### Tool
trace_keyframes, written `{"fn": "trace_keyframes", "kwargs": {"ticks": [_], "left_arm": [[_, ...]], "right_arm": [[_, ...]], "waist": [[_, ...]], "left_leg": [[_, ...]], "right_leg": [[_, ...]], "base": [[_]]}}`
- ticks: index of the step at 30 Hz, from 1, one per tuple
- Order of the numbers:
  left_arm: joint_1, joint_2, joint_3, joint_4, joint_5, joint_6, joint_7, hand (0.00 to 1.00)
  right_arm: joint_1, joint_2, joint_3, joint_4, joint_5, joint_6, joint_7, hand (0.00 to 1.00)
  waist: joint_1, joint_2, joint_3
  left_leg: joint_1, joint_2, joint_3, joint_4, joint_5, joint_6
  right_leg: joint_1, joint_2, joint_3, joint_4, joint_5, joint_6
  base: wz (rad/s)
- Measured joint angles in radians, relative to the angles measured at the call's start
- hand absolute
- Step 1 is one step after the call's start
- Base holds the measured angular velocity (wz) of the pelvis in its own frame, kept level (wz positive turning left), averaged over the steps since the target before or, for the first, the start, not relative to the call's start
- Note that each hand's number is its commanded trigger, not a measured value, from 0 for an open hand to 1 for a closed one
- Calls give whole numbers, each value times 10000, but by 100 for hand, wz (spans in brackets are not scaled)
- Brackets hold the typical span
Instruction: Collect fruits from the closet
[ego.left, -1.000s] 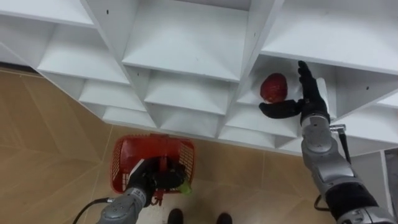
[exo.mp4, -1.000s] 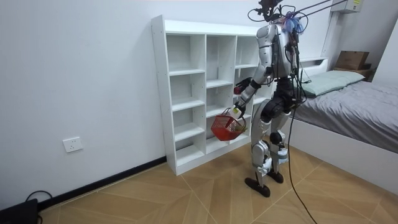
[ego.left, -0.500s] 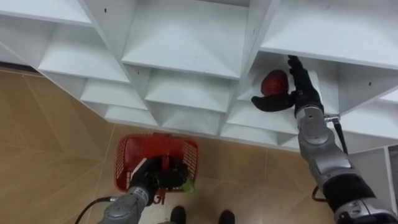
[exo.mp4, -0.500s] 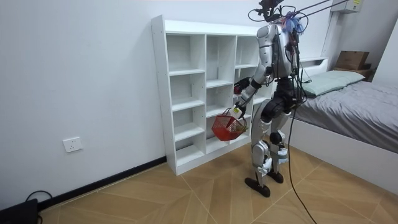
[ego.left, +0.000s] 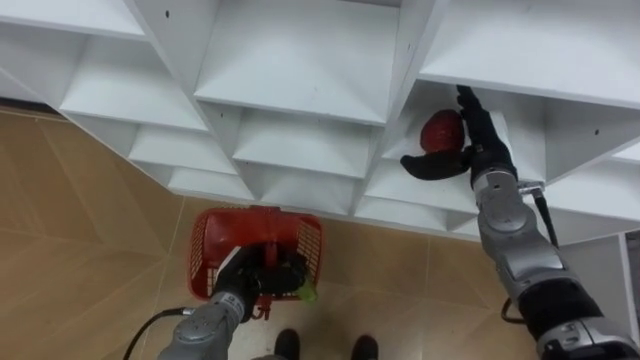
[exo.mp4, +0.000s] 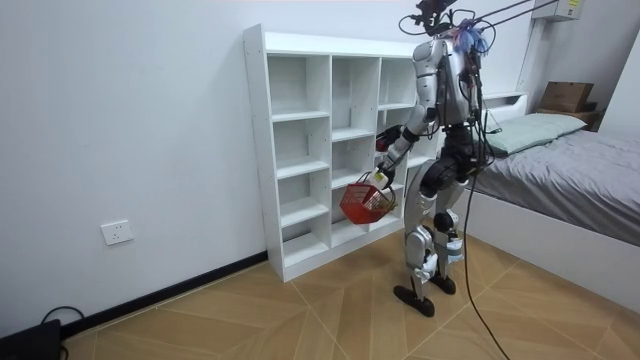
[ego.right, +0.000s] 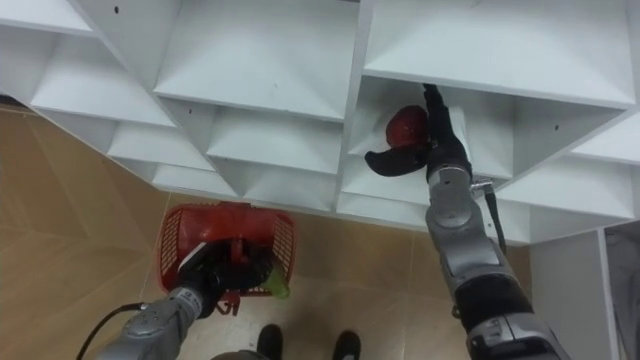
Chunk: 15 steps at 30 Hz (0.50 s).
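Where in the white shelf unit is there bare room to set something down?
Bare: the compartments of the white wooden shelf unit left of and below the round red fruit. Crowded: the fruit's own compartment, where the right hand lies against it. The left hand holds the red plastic basket below.

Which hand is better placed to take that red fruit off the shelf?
The right hand: it is up in the shelf compartment, open, with its fingers beside the red fruit and its thumb below it. The left hand hangs low, curled round the handle of the red basket.
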<state>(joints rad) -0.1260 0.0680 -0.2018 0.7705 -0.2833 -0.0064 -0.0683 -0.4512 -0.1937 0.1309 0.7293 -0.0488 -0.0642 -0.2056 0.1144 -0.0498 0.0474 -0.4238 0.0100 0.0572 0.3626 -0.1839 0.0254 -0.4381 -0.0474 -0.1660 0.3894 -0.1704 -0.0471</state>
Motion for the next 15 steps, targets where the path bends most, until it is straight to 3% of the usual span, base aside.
{"fn": "trace_keyframes", "kwargs": {"ticks": [15], "left_arm": [[-1,16,-35,1,-291,1,237,100]], "right_arm": [[26,-1,14,187,54,-19,-79,0]], "waist": [[-39,-4,-2]], "left_leg": [[5,-55,-16,-1,86,11]], "right_leg": [[-3,-56,-10,45,-4,-3]], "base": [[0]]}}
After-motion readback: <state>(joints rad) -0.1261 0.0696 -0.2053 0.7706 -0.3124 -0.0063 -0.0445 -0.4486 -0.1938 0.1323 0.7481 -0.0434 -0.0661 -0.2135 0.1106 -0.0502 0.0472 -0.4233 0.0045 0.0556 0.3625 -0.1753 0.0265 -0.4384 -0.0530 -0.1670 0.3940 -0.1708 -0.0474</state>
